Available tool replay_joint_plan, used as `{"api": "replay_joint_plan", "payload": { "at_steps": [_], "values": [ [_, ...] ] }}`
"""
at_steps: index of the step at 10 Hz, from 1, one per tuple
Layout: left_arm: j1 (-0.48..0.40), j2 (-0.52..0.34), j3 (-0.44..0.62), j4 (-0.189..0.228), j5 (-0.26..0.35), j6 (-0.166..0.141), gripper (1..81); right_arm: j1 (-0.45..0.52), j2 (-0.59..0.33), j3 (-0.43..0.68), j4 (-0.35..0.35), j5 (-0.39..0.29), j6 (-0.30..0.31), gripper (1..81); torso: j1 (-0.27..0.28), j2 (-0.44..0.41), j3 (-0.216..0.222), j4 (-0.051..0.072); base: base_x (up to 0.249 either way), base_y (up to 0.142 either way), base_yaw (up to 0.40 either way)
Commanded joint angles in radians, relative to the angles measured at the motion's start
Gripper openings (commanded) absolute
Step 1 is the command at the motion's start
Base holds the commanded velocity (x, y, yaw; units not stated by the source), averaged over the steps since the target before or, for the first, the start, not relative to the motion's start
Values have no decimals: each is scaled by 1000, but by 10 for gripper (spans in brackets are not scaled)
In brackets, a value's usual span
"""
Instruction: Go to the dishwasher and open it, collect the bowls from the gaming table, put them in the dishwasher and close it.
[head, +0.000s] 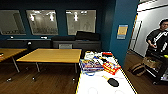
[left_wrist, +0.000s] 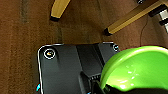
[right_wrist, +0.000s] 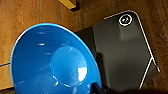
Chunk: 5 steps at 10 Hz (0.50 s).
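The gaming table (head: 100, 86), white-topped with a thin yellowish edge, ran away from the camera in the lower middle of the head view. Its near end was bare but for a dark paddle (head: 113, 82); the far end was crowded with game boxes (head: 91, 65) and a red packet (head: 111, 67) lying close to the right edge. Just beside its left edge stood a light wooden table (head: 51, 55), whose right corner came near the white top. In front of that wooden table lay a wide stretch of open dark floor (head: 47, 81). A teal wall pillar (head: 123, 30) rose behind the white table's far right corner, and past it a person (head: 158, 40) stood by a cart, with a bag (head: 138, 69) on the floor between.

In the left wrist view the lime green bowl (left_wrist: 136, 68) sat large and tilted against the left tool (left_wrist: 100, 87), whose fingers appeared to clamp its rim, above brown floor and two wooden table legs (left_wrist: 58, 8) well apart. In the right wrist view the bright blue bowl (right_wrist: 53, 62) showed its inside, the right tool (right_wrist: 96, 88) seeming to pinch the rim at its edge, over wooden floor.
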Motion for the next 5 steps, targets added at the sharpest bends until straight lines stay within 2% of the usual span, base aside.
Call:
{"api": "replay_joint_plan", "payload": {
  "at_steps": [1, 5],
  "values": [
    [-38, -30, -1, 10, 13, 0, 10, 30, -35, 10, -19, -30, 1, 10, 0, 0, 0, 0, 0, 0, 0],
    [-38, -33, -3, 8, 13, 0, 10, 31, -29, 6, -19, -30, 1, 10, 0, -2, 1, 0, 0, 0, 0]
  ]
}}
